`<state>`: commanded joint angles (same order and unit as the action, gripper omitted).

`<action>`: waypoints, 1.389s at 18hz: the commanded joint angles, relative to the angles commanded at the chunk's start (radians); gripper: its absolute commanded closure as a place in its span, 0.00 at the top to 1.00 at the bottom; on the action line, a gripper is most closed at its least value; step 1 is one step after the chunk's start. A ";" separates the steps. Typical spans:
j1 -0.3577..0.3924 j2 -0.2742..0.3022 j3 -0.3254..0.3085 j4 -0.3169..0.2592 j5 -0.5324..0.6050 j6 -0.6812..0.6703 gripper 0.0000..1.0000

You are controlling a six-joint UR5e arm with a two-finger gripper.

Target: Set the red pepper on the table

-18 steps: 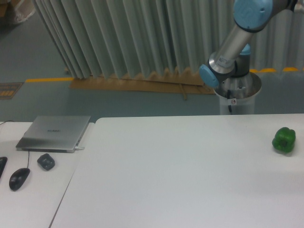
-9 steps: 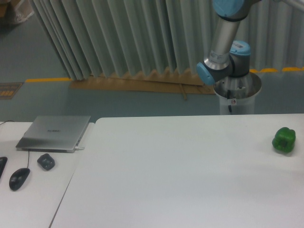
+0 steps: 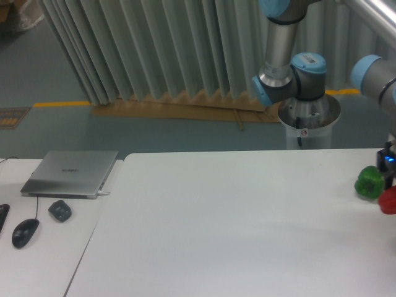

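Observation:
The red pepper [image 3: 389, 201] shows at the far right edge of the camera view, half cut off by the frame, just right of and slightly below a green pepper [image 3: 369, 182]. My gripper [image 3: 389, 180] comes down from above at that same edge, a dark body with a blue light directly over the red pepper, and it appears shut on it. Its fingers are mostly cut off. The white table [image 3: 235, 223] spreads below. I cannot tell whether the red pepper touches the table.
The arm's base and pedestal [image 3: 308, 120] stand behind the table's far edge. On a narrower white desk to the left lie a closed laptop [image 3: 71, 173], a mouse [image 3: 25, 232] and a small dark object [image 3: 60, 210].
The arm has swung round: its wrist and gripper have come into view at the right edge, bringing the red pepper in beside the green pepper. The green pepper has not moved.

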<state>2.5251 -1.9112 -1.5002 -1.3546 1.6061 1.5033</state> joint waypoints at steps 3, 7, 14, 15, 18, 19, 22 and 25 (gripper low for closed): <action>-0.022 -0.028 0.001 0.046 0.005 -0.064 0.45; -0.032 -0.077 0.003 0.116 0.009 -0.064 0.45; -0.031 -0.060 -0.011 0.112 0.038 -0.064 0.52; -0.034 -0.061 -0.012 0.112 0.038 -0.068 0.56; -0.034 -0.055 -0.015 0.115 0.037 -0.065 1.00; -0.034 -0.054 -0.012 0.117 0.037 -0.063 1.00; -0.031 -0.043 -0.006 0.118 0.043 -0.068 1.00; -0.026 -0.002 -0.006 0.117 0.029 -0.066 1.00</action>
<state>2.4989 -1.9130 -1.5064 -1.2379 1.6352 1.4373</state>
